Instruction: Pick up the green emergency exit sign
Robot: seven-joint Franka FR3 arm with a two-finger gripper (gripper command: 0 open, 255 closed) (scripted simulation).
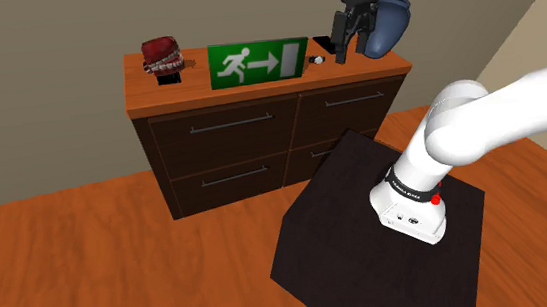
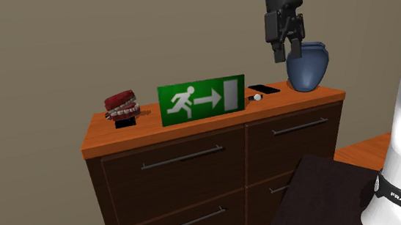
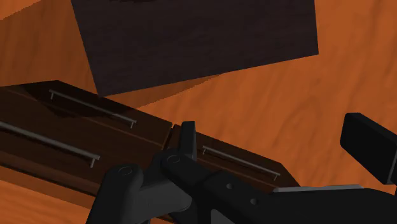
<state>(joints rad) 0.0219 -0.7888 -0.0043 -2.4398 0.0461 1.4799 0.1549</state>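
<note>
The green emergency exit sign [image 1: 257,63] [image 2: 202,99] stands upright on the wooden dresser top [image 1: 157,94] [image 2: 120,136], near the middle, showing a white running figure and an arrow. My black gripper [image 1: 351,51] [image 2: 288,52] hangs open above the dresser's end at the shoulder view's right, just in front of a blue vase [image 1: 387,23] [image 2: 308,64]. It is well to the side of the sign and above it, with nothing between its fingers. In the wrist view the fingers [image 3: 369,149] stand apart over the dresser's drawer fronts [image 3: 95,153].
A red and white set of toy teeth [image 1: 163,58] [image 2: 122,107] sits beyond the sign's other end. A black phone [image 1: 323,45] [image 2: 264,90] and a small white object [image 1: 316,61] [image 2: 252,97] lie between sign and vase. The dark stand [image 1: 368,230] sits on the wooden floor.
</note>
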